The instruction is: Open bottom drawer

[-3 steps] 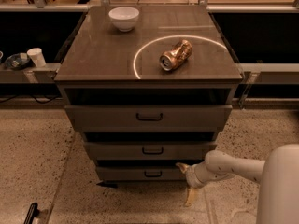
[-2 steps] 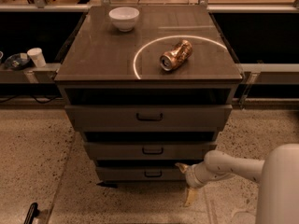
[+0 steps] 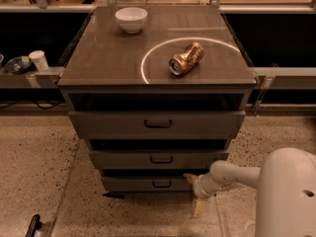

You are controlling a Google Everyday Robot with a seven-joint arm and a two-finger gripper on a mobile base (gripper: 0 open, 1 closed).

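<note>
the bottom drawer [image 3: 133, 183] sits lowest in the cabinet [image 3: 106, 58], hardly pulled out, if at all. the gripper [image 3: 193, 191] hangs by its right end, right of the handle [image 3: 161, 183], not on it; spread or pressed together, i can't tell. i'd say the whole pull is left to do

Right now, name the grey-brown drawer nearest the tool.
The bottom drawer, the lowest, narrowest-looking grey-brown front with a small dark bar handle. The tool is at its right end; the middle drawer and top drawer sit higher.

speckled terrazzo floor [image 3: 39, 162], dim warm light; dark shelving [image 3: 29, 33] behind, maybe; claw [image 3: 191, 177] low, right of centre.
</note>
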